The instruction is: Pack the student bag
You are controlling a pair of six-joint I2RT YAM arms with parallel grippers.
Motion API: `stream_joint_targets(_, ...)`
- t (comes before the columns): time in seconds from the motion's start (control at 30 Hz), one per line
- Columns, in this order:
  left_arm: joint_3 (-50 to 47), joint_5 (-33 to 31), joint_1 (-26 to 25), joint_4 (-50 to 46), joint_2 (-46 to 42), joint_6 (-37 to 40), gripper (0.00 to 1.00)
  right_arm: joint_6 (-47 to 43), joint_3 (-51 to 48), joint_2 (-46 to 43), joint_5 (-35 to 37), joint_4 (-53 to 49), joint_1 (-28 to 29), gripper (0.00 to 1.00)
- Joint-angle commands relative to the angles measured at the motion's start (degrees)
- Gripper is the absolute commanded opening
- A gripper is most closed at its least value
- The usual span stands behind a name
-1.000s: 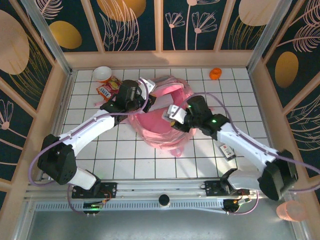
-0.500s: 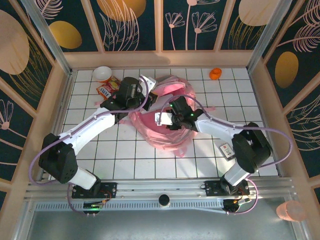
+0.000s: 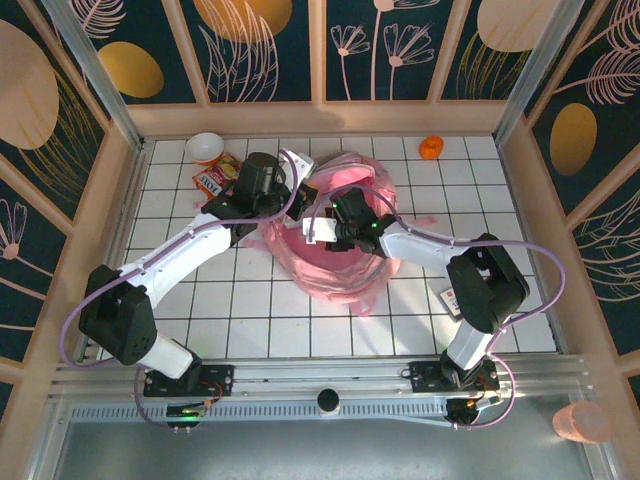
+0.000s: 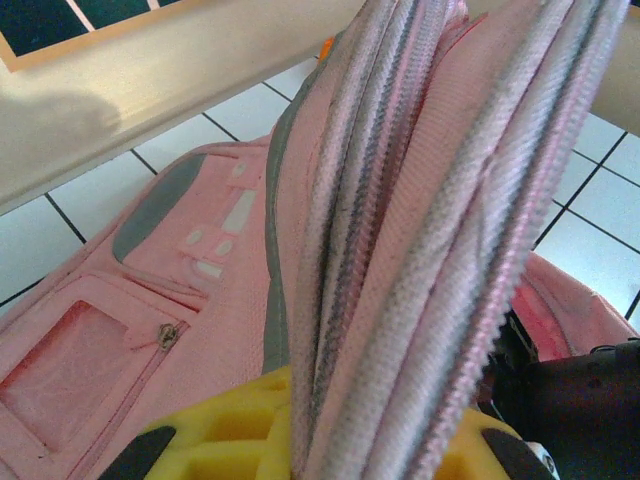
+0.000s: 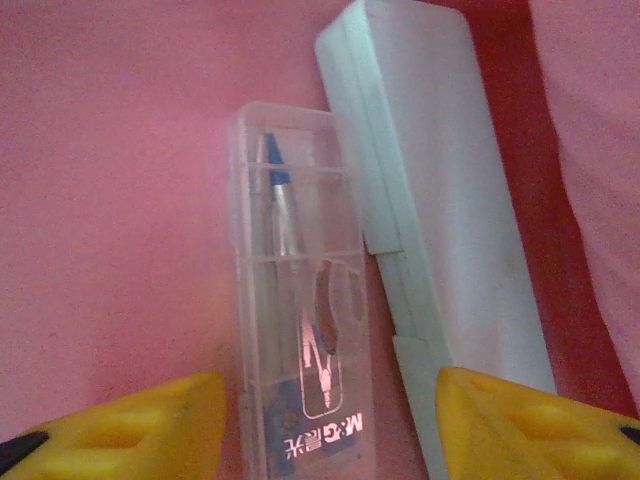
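**Q.** Where does the student bag lie, and what do the grippers do?

**A.** It lies mid-table between the two arms, mouth open. The left gripper is clamped on the bag's zipped rim. In its wrist view the ribbed pink edge rises from between the yellow fingers. The right gripper is inside the bag with its jaws wide apart, grasping nothing.

**Q.** How is the bag likely to handle?

**A.** It looks soft and light, with no stiffness of its own, so the walls probably sag shut unless they are held. The stitched zip edge, being firmer than the panels, seems the best place to hold it. The smooth fabric could slip from a shallow pinch.

**Q.** Count the items.

**A.** There is one bag. Inside it are two cases, a clear case showing a pen-like tool and a white case, touching along their long sides on the pink lining. Outside, at the far edge, are one bowl, one snack packet and one small orange object.
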Motion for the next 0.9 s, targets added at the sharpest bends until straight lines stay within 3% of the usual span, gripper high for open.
stream_joint_targets(0.0, 4.81, 3.55, 0.08, 12.04, -1.7, -2.21, 0.0, 3.09, 1.53, -0.45, 2.44, 0.73, 0.15, 0.58)
stream_joint_targets(0.17, 3.45, 2.55, 0.14, 12.15, -2.14, -1.69, 0.0, 8.16, -1.37, -6.65, 1.83, -0.1, 0.14, 0.58)
stream_joint_targets(0.47, -1.75, 3.26, 0.12, 12.5, -2.69, 1.05, 0.0, 31.56, -9.14, -27.27, -6.53, -2.28, -0.12, 0.55)
stream_joint_targets(0.67, -9.62, 7.98, -0.14, 13.13, -3.39, 10.43, 0.03, 45.25, -15.35, -39.79, -12.99, 3.46, -2.89, 0.54)
stream_joint_targets(0.87, -13.16, 7.29, -3.02, 7.47, -0.6, 22.51, 0.07, 50.12, -17.87, -45.46, -14.26, 4.42, -6.1, 0.54)
